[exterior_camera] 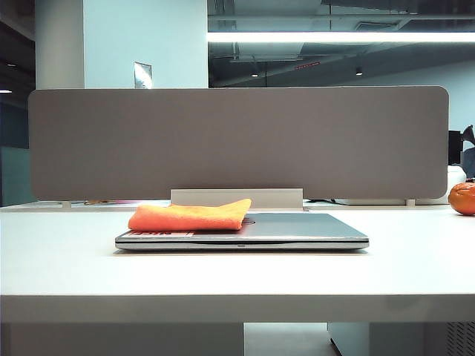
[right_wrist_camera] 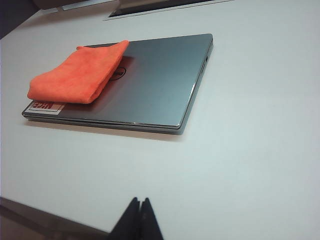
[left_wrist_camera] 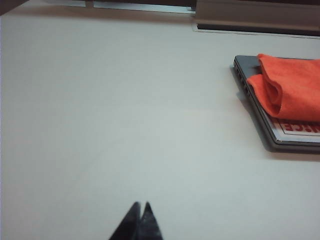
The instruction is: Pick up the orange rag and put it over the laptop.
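Note:
The orange rag lies folded on the left part of the closed silver-grey laptop, which rests flat in the middle of the white table. The rag covers about half of the lid and part of the round logo; a white sticker with red lettering shows beside it. My left gripper is shut and empty over bare table, well apart from the laptop and the rag. My right gripper is shut and empty near the table's front edge. Neither gripper shows in the exterior view.
A grey partition panel stands along the back of the table. A round glossy orange fruit sits at the far right near the back. A slot runs along the table's rear.

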`<state>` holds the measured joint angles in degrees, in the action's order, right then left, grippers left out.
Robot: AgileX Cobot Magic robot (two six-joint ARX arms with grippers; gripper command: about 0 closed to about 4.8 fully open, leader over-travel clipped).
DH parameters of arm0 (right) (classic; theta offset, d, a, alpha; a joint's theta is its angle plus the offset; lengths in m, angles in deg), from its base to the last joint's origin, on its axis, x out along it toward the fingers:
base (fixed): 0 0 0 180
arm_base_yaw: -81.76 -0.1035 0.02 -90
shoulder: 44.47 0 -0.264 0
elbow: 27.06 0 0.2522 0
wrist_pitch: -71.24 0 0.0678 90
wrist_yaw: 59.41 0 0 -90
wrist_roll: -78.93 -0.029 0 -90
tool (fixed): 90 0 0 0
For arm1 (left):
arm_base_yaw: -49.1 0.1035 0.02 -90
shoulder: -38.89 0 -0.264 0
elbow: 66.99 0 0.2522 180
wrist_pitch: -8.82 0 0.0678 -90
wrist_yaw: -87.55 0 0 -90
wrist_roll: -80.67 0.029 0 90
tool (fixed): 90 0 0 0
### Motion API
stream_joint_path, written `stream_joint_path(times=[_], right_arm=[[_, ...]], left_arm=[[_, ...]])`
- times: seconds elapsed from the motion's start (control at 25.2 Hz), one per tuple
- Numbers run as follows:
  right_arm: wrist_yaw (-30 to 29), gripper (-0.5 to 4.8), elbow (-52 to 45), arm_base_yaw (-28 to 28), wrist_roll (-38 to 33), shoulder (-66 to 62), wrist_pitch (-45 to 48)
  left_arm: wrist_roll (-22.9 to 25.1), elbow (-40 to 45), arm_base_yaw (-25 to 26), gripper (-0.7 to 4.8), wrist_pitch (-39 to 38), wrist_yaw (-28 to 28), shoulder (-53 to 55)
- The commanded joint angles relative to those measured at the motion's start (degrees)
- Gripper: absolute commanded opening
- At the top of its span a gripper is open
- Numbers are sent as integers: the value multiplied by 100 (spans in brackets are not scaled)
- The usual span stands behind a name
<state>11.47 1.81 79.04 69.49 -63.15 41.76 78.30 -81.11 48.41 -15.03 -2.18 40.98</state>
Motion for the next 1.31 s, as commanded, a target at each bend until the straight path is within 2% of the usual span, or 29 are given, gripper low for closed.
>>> stream_joint_path(times=[0.04, 0.91, 1.03, 1.15, 1.31], right_arm=[[-7, -5, 2, -4, 7, 0, 98], [-7, -5, 2, -7, 7, 7, 94], [278, -5, -37, -48, 304, 238, 122], [1047, -5, -435, 9, -87, 734, 590], [1421, -5, -984, 181, -452, 1296, 1036]], left_arm=[[35, -7, 15, -6, -107, 85, -186], [4, -7, 7, -6, -59, 59, -186], [4, -7, 7, -6, -59, 59, -186], [4, -7, 7, -6, -59, 59, -186], [4, -7, 7, -6, -59, 57, -186]])
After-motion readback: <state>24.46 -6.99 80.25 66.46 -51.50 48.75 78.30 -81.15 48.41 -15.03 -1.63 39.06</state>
